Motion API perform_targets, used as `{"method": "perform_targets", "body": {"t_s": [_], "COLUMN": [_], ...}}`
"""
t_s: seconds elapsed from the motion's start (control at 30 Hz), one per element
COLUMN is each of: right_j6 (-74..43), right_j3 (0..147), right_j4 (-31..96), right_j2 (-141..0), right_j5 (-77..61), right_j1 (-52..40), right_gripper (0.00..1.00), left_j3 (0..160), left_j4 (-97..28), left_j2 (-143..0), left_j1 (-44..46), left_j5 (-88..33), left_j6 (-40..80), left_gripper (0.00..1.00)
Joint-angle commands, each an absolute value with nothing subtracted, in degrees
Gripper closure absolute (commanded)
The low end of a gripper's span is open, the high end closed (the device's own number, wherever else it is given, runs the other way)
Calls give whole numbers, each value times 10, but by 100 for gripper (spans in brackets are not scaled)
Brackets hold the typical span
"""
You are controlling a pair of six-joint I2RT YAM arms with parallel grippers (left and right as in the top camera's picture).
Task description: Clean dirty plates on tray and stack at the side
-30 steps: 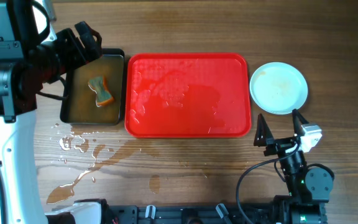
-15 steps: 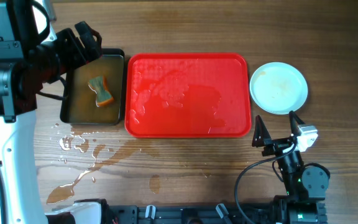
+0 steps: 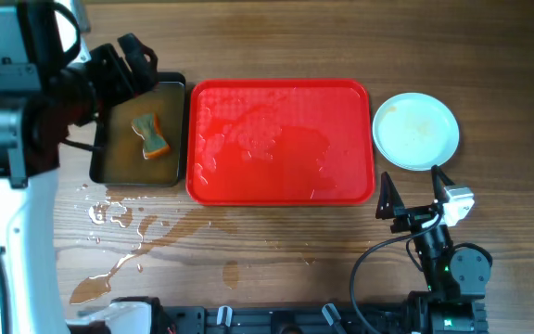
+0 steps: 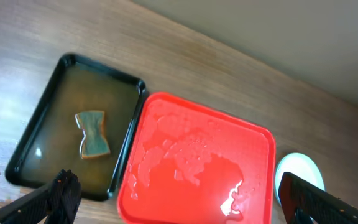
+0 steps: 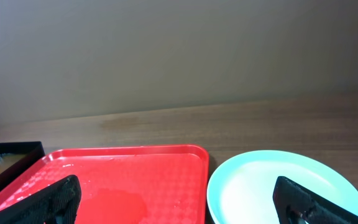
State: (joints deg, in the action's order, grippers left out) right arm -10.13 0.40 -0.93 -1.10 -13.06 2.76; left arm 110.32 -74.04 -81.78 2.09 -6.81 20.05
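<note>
The red tray lies in the middle of the table, wet and with no plates on it; it also shows in the left wrist view and the right wrist view. The pale mint plates sit as one stack just right of the tray, also in the right wrist view and at the left wrist view's edge. My right gripper is open and empty, just in front of the stack. My left gripper is open and empty, raised over the far left by the black pan.
A black pan of brownish water holds a sponge, left of the tray. Spilled water spreads over the wood in front of the pan.
My right gripper barely moved. My left arm shifted a little. The tray and plates have not moved.
</note>
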Motion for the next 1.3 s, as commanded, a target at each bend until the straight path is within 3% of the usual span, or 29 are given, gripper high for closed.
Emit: {"method": "perform_targets", "body": {"t_s": [0.0, 0.33, 0.43, 0.67, 1.27], "right_j6": [-91, -91, -91, -91, -91], "right_j3": [3, 3, 3, 3, 3], "right_j4": [-12, -12, -12, -12, -12], "right_j2": [-2, -2, -2, -2, -2], "right_j5": [-135, -135, -135, -135, -135], "right_j1": [24, 24, 24, 24, 24], "right_gripper": [0, 0, 0, 0, 0], "left_j3": [1015, 346, 203, 51, 3], "left_j4": [-663, -137, -43, -34, -43], "left_j2": [-720, -334, -218, -42, -2], "left_j1": [76, 60, 25, -3, -3], "left_j5": [43, 47, 12, -27, -19], "left_j6": [196, 195, 195, 86, 62], "left_gripper": [0, 0, 0, 0, 0]}}
